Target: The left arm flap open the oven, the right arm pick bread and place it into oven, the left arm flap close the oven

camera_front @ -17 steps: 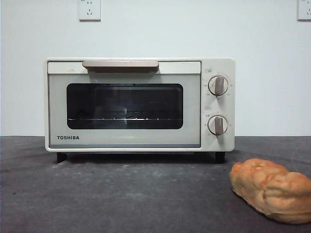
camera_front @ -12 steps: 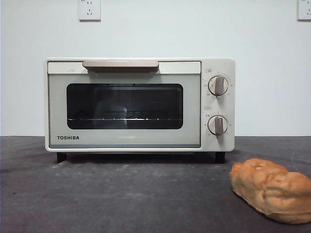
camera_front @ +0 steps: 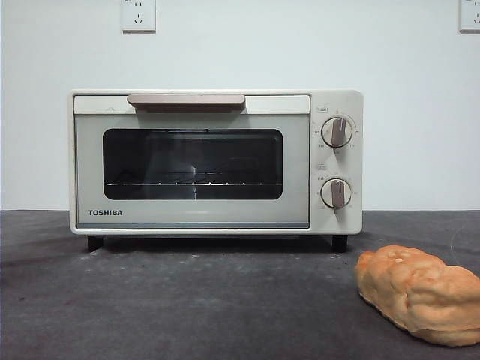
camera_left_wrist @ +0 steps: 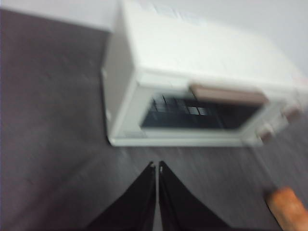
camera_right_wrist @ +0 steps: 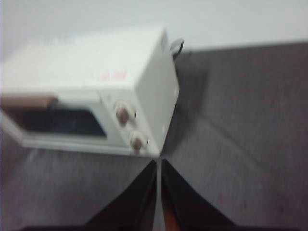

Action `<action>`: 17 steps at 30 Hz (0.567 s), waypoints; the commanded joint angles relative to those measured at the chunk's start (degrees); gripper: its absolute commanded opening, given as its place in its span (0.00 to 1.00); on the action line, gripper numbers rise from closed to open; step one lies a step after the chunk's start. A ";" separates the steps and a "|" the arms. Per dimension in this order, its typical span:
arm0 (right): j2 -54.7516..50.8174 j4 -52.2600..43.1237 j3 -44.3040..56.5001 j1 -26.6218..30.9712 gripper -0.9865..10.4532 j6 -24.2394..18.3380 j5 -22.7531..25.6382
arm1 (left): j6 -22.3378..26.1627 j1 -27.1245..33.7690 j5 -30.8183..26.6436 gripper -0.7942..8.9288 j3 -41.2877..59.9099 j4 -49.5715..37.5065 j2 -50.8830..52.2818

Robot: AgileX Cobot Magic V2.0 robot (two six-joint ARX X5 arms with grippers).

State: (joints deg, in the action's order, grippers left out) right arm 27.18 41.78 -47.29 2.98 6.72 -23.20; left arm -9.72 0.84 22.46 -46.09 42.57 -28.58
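1. I see the oven (camera_front: pixel 216 161) on the dark bench (camera_front: pixel 187 300), door closed (handle up top).
2. The bread (camera_front: pixel 420 294) lies on the bench, right of the oven.
3. Left end effector (camera_left_wrist: pixel 157 166) and right end effector (camera_right_wrist: pixel 159 163) hang above the bench, both clenched, empty.

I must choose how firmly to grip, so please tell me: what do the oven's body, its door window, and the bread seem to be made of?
The oven body looks like cream painted metal or plastic, smooth and slightly glossy. Its door window seems dark glass: it reflects and shows a wire rack behind. The bread looks like baked dough, with a lumpy, matte, golden-orange crust.
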 commanded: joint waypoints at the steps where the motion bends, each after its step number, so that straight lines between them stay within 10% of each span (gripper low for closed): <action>1: 3.37 4.72 -3.17 -0.96 0.10 -4.96 -2.05 | 5.75 -0.24 2.54 0.10 -3.39 3.30 -3.74; 17: 9.84 16.44 -5.57 -7.78 0.22 -10.29 -7.19 | 9.29 -2.86 5.09 0.10 -5.90 6.12 -7.08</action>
State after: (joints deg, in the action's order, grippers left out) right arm 36.77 58.81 -52.05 -4.58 -2.96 -30.15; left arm -1.32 -1.91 27.24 -50.63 49.10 -35.35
